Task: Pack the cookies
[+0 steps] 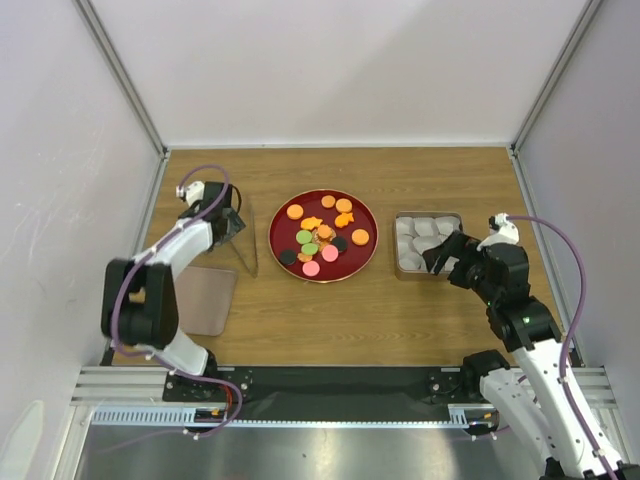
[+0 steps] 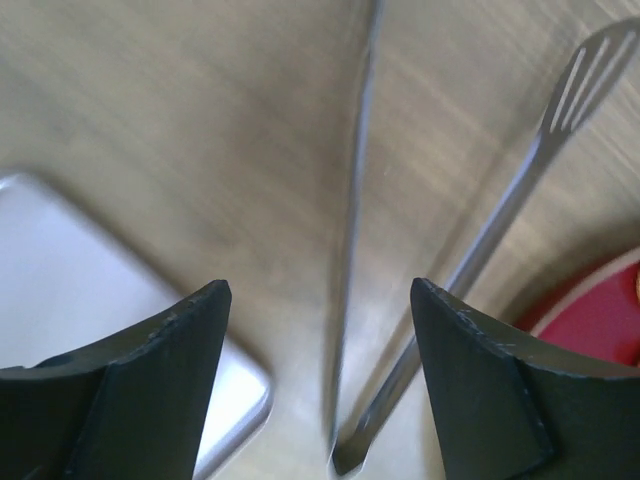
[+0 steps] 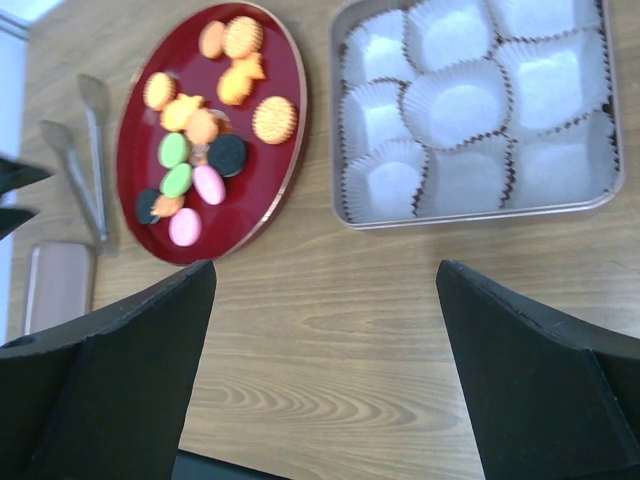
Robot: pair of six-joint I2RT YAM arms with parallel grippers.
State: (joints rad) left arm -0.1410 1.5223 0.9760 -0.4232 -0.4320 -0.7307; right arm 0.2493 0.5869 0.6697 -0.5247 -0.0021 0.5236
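Black left gripper (image 2: 320,288) spread wide over metal tongs (image 2: 503,215), holding nothing; right gripper (image 3: 325,265) spread wide, empty.

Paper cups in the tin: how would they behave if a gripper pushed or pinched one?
The paper cups look thin and pleated, so probably floppy and easily crushed. They are empty, so likely very light. Packed edge to edge in the tin, a pushed one would probably shove neighbours.

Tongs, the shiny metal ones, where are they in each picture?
Top external: the tongs lie just left of the red plate.
Left wrist: tongs fill the middle; the plate peeks in at lower right.
Right wrist: tongs at far left, beyond the plate.
Shared landmark: the red plate.
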